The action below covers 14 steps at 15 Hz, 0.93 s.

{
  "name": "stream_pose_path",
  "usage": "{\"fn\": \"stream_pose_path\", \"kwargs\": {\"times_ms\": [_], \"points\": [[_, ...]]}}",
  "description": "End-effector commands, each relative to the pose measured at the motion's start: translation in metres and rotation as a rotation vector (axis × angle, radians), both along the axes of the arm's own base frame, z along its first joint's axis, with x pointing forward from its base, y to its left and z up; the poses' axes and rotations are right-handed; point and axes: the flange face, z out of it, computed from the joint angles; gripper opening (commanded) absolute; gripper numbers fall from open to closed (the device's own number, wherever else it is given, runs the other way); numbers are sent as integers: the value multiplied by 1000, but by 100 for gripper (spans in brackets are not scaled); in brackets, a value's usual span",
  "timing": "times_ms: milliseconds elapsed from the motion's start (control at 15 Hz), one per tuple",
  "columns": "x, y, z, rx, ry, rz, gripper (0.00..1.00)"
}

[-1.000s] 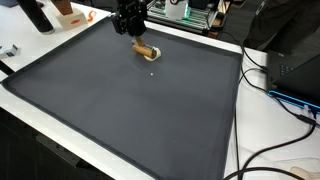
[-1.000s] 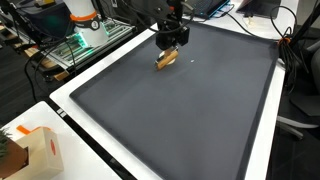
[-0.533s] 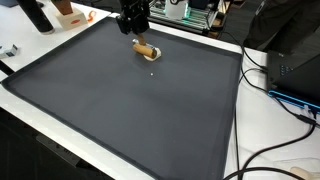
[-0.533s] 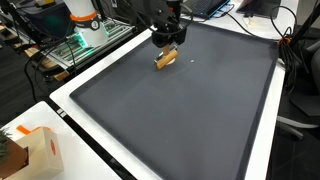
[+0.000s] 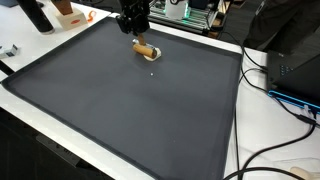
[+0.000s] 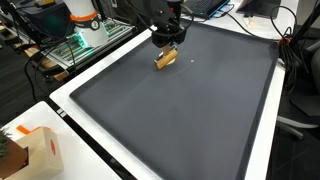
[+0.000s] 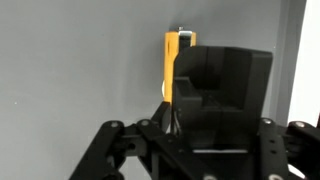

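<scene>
We can't tell if the gripper (image 5: 133, 32) fingers are apart or together. The gripper holds a small block (image 5: 146, 49). The block is oblong and tan-orange and is held over the dark mat (image 5: 120, 110) near the mat's far edge. In the wrist view it shows yellow-orange beside one finger (image 7: 215, 80).

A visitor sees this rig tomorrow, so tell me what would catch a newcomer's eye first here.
The big dark mat covers nearly the whole table, and one small pale piece lies on it near the far edge, under a tan object. The black gripper holds the tan object, which shows orange in the wrist view.
</scene>
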Motion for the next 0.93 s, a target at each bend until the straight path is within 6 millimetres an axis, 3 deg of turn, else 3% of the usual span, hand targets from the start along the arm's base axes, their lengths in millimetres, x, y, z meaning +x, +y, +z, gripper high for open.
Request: {"fn": "stream_pose_path", "kwargs": {"times_ms": [0, 67, 133, 667, 867], "points": [[-6, 2, -19, 1, 60, 19, 30], [-6, 1, -19, 0, 59, 18, 20], [-5, 1, -20, 0, 62, 18, 19], [-14, 5, -14, 12, 157, 73, 19], [-20, 9, -23, 14, 207, 75, 19]]}}
